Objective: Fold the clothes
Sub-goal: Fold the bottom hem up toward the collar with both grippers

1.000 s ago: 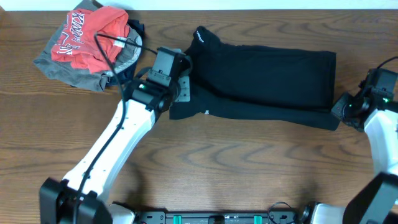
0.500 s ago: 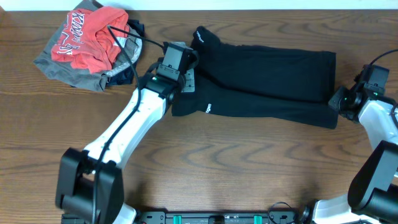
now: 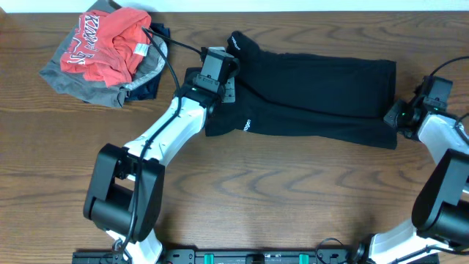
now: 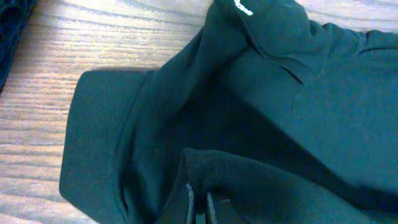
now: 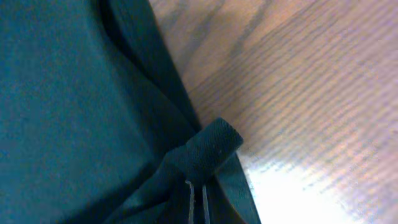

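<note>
Brown wood-grain table [image 3: 293, 198] | black clothes [image 3: 322, 92] lying lengthwise | left gripper [image 4: 199, 202] pinches one end | right gripper [image 5: 198, 193] pinches other

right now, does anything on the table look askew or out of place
Nothing spilled or damaged. The black garment lies stretched out, but one end is rumpled where the left fingers pinch it, and the right fingers pinch a bunched corner. The red shirt and grey garment sit in an unfolded heap.
</note>
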You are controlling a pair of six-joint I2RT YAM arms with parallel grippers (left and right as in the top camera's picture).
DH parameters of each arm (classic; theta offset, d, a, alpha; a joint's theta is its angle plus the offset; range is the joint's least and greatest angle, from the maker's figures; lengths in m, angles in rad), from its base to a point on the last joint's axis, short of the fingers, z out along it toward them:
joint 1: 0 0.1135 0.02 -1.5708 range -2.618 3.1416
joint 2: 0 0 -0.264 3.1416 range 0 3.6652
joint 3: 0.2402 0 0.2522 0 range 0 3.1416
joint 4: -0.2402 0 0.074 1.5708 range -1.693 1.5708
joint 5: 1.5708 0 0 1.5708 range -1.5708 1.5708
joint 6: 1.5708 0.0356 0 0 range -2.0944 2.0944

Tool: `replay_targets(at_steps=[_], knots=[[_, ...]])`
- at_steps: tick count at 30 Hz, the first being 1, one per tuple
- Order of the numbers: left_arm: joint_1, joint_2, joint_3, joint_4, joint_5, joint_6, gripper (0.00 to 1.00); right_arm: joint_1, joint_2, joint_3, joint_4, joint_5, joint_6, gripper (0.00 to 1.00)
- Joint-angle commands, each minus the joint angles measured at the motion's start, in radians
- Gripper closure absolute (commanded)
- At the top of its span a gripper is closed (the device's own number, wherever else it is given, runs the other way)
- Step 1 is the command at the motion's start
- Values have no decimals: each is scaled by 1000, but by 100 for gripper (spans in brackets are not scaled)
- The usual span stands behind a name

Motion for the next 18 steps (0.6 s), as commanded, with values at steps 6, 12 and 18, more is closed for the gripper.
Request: replay_targets(at_steps=[6,12,18], knots=[[13,20,19,21,-61,12,84,35,34,16,64,3,-40,84],[21,19,19,23,-60,12,31,35,27,34,54,-31,-86,47],[26,-22,34,-2,-59,78,14,35,-31,137,-100,-73,-143,42]])
